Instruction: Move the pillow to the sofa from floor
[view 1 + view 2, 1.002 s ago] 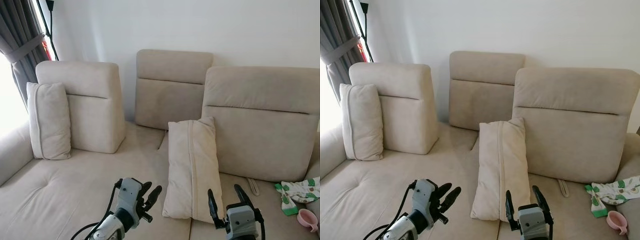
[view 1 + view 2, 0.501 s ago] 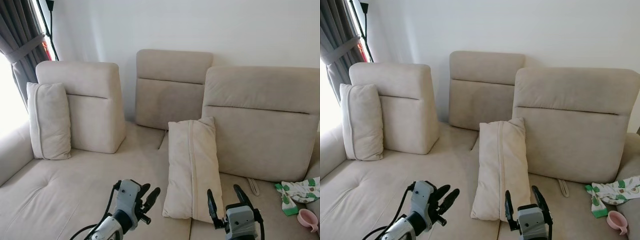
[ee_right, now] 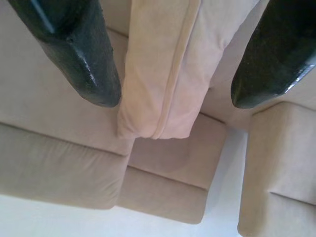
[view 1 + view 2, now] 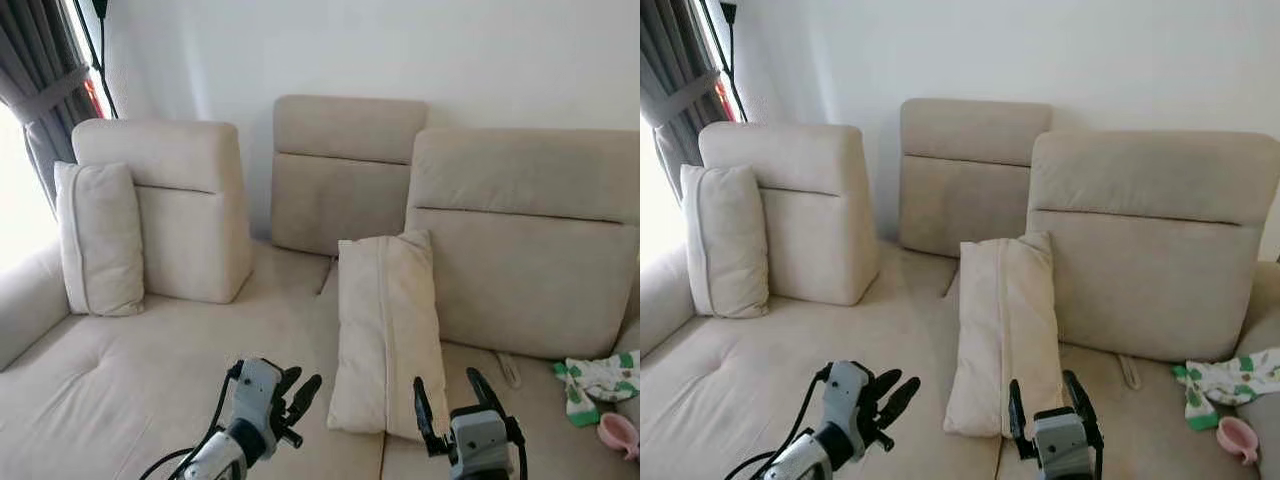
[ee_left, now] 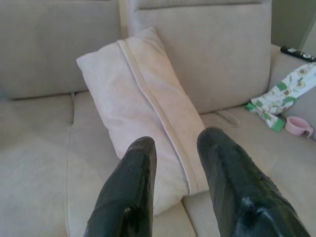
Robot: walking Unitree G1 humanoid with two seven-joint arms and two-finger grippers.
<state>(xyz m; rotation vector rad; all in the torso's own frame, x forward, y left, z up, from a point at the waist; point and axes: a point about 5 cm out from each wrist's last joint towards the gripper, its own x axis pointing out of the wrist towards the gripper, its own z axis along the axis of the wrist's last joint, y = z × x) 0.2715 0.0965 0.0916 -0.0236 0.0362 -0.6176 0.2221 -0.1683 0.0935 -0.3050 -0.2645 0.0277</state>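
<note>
Long beige fabric pillow (image 4: pixel 385 335) stands on end on the beige cushioned sofa (image 4: pixel 150 370), leaning against the right backrest. Left gripper (image 4: pixel 297 392) and right gripper (image 4: pixel 448 398) hover just in front of it, fingers apart, holding nothing. Risk: the upright pillow looks top-heavy; a brush from either arm could tip it forward off the seat.

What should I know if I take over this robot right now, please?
Left gripper: open, empty, low over the sofa seat.
Right gripper: open, empty, just before the pillow.
The pillow stands on end on the seat, leaning on the right back cushion. A second pillow stands at the left end.
Done: the pillow is on the sofa and released.
Left: probably only to pull both arms back.
</note>
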